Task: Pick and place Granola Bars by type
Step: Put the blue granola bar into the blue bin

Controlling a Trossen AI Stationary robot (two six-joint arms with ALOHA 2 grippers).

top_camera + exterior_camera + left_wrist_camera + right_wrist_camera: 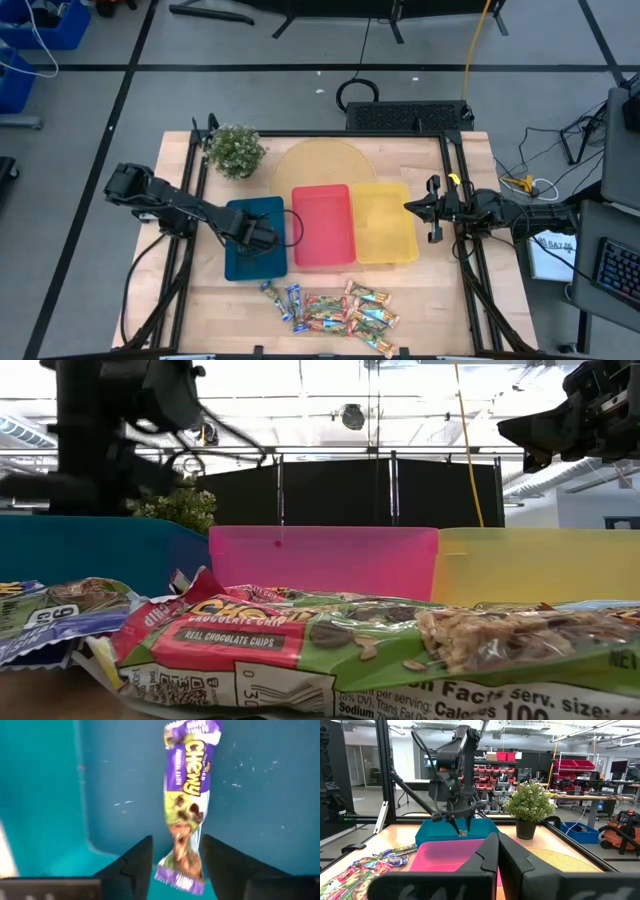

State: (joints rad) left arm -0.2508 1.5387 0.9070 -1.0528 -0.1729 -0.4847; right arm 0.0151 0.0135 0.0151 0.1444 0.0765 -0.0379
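My left gripper (262, 236) hovers over the blue tray (240, 265), letting go of a purple-blue wrapped granola bar (184, 795), which shows against the tray floor (260, 780). The right wrist view shows this gripper (461, 829) above the same tray (432, 831). The other granola bars (338, 310) lie in a loose pile on the table near its near edge, red-green, blue and orange ones mixed; they fill the low view (350, 645). My right gripper (428, 210) is shut, empty, above the table just right of the yellow tray (385, 228). My left gripper is letting go of the purple-blue bar, one end (179, 870) of it between the two fingers (137, 865). The fingers come from above, pointing down. The bar lies below them on the blue tray's floor.
Blue, red (322, 228) and yellow trays stand side by side at mid-table. A potted plant (235, 150) stands at the far left and a round wooden mat (320, 165) lies behind the trays. Black frame rails run along both table sides.
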